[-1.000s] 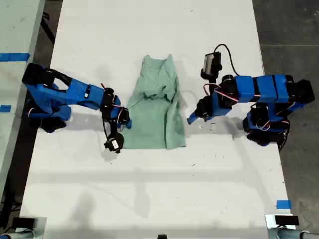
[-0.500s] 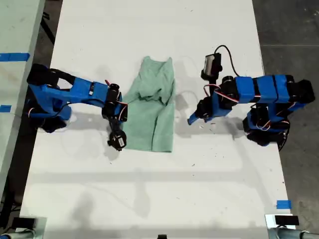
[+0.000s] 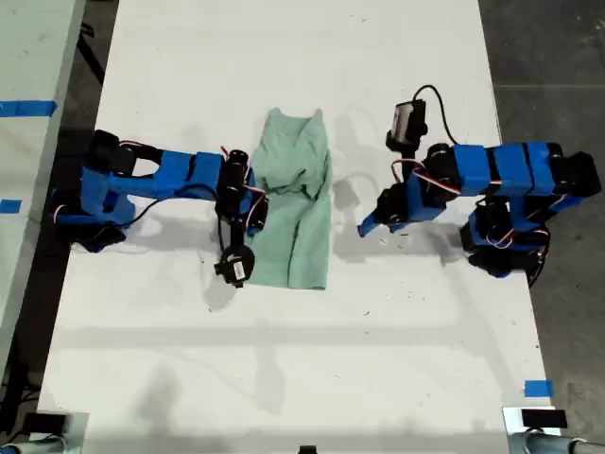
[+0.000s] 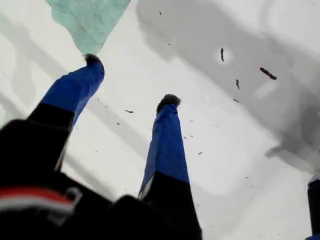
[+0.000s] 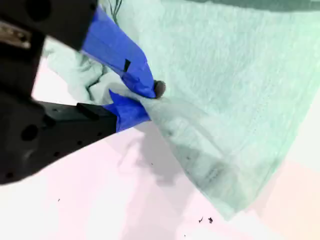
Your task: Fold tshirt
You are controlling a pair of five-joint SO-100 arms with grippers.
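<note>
The pale mint-green tshirt (image 3: 301, 222) lies in the middle of the white table, folded into a narrow strip with its neck end toward the far side. My second gripper (image 3: 257, 216) reaches in from the exterior view's left and is shut on a fold of the tshirt (image 5: 225, 75) along that side edge; the second gripper (image 5: 147, 97) shows cloth bunched between its blue fingers. My first gripper (image 3: 362, 229) hovers over bare table just off the shirt's edge at the exterior view's right. The first gripper (image 4: 131, 80) is open and holds nothing, with a corner of the tshirt (image 4: 87, 17) beyond its fingertips.
The white table (image 3: 284, 359) runs the length of the exterior view, with grey floor past its edge on the exterior view's right. Blue tape (image 3: 537, 388) marks the near corner on that side. Dark specks (image 4: 267, 73) lie on the table near the first gripper.
The second arm has swung toward the exterior view's right, carrying the shirt's edge over; the shirt is now narrower. The first arm has barely moved.
</note>
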